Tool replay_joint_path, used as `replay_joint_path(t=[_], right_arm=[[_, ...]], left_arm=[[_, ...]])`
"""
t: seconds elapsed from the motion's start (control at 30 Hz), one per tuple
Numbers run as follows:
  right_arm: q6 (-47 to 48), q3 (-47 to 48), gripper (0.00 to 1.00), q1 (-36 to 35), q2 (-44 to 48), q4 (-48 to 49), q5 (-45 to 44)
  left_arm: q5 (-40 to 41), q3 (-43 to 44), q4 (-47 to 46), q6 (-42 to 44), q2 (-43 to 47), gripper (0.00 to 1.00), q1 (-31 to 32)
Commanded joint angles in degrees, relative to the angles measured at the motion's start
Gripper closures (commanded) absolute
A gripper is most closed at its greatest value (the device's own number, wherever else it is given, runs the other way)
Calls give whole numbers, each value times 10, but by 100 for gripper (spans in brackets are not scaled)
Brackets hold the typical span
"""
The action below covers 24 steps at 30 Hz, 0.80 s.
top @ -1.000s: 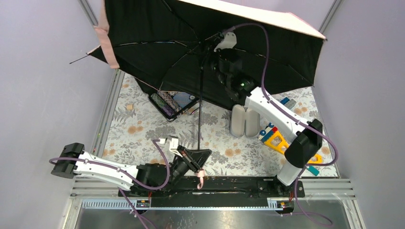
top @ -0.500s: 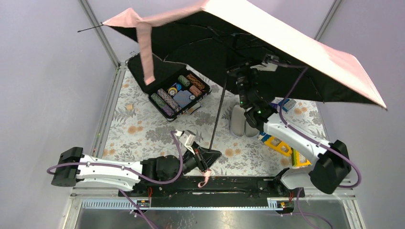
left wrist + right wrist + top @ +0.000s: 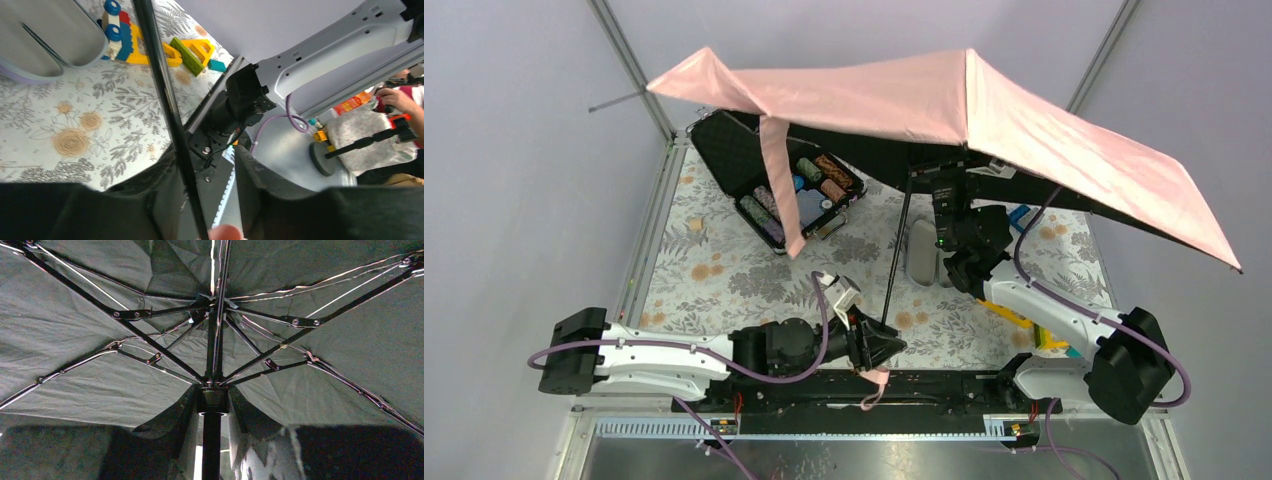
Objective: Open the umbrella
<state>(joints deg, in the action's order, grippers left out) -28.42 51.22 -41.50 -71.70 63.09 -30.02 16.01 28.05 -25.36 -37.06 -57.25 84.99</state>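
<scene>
**A:** Handle (image 3: pixel 226 233) first: small, pink, low at the near edge, with the left fingers (image 3: pixel 879 345) open around it and a pink strap (image 3: pixel 874 385) dangling below.

**B:** And the thin black shaft (image 3: pixel 896 255) climbs from there, leaning slightly right, above the flowered tabletop (image 3: pixel 704 280).

**A:** Follow it up! The right fingers (image 3: pixel 167 427) sit either side of the shaft just under the runner (image 3: pixel 212 401). Slivers of light show beside the shaft, so I cannot tell whether they pinch it or only flank it.

**B:** Above them the umbrella (image 3: pixel 894 100) is spread wide. Black ribs (image 3: pixel 150 342) fan out from the hub across the black lining.

**A:** From overhead, the pale pink canopy (image 3: pixel 1064 150) roofs the far half of the tabletop, its right corner reaching out past the tabletop's right side. One pink tab (image 3: pixel 779 190) hangs down.

**B:** Under it, a grey oval case (image 3: pixel 919 255) lies near the shaft, with coloured toy blocks (image 3: pixel 192 50) just beside it. An open black case (image 3: pixel 724 150) of rolls sits at the far left.
</scene>
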Motion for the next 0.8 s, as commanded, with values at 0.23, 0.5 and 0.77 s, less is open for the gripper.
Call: replay_joint_path(t=[0.23,0.5,0.77], right_arm=[[-50,-36,100,-28,41,86,46],[-62,-38,100,-33,41,92,49],[-69,-39,100,-34,39,108,40]], left_arm=[[-6,33,-40,-25,-24,25,-15],[20,47,-7,-55,-76,21,-15],[-8,39,-63,-57,-109,40,-14]])
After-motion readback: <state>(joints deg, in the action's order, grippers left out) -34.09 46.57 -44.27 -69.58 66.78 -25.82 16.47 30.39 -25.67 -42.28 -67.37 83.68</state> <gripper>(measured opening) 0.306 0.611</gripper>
